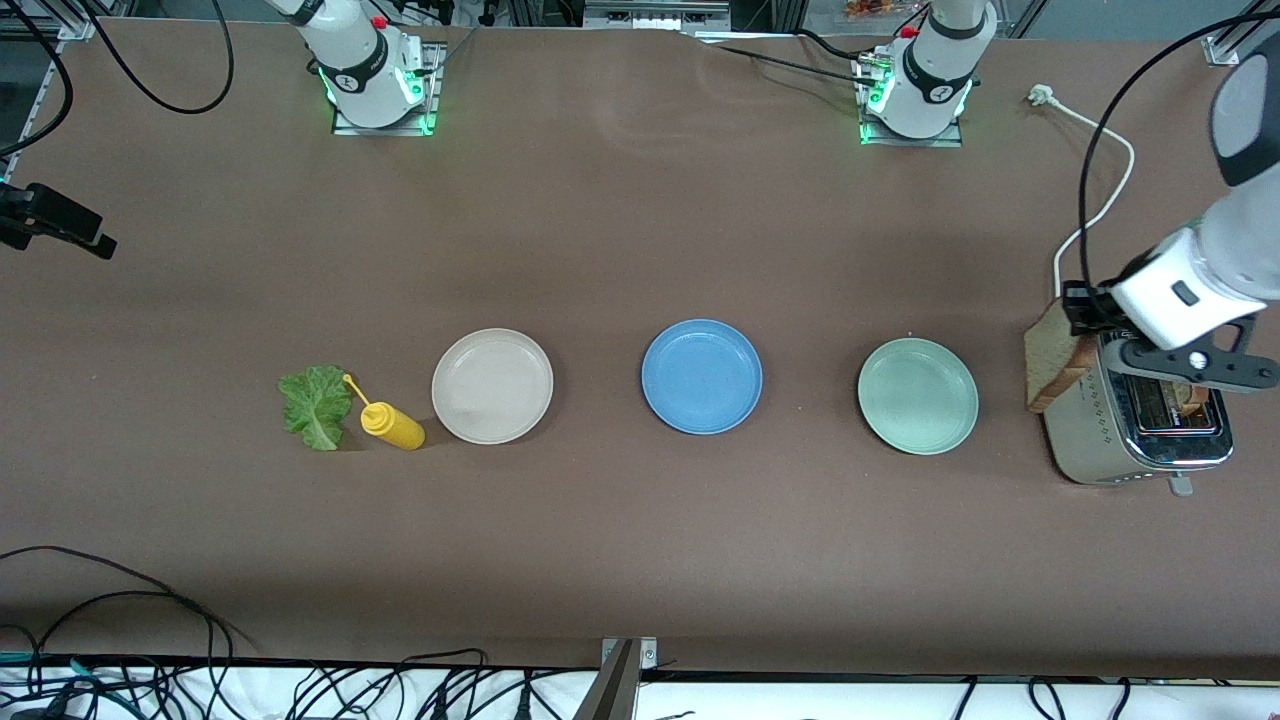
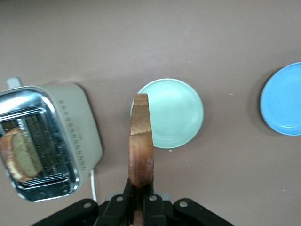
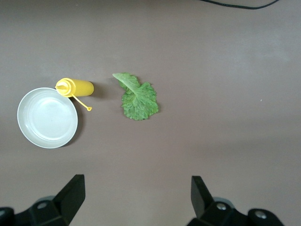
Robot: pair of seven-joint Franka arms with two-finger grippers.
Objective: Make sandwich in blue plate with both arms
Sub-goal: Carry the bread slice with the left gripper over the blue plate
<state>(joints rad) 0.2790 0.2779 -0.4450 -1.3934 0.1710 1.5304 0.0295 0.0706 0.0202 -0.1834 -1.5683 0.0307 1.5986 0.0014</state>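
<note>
The blue plate lies bare in the middle of the table, also seen in the left wrist view. My left gripper is shut on a brown bread slice, held on edge up in the air beside the toaster; in the front view the slice hangs under the left gripper. A second slice sits in a toaster slot. The green lettuce leaf lies toward the right arm's end. My right gripper hangs open and empty high above the table near the lettuce.
A pale green plate lies between the blue plate and the toaster. A cream plate and a yellow squeeze bottle on its side lie beside the lettuce. The toaster's white cord runs toward the arms' bases.
</note>
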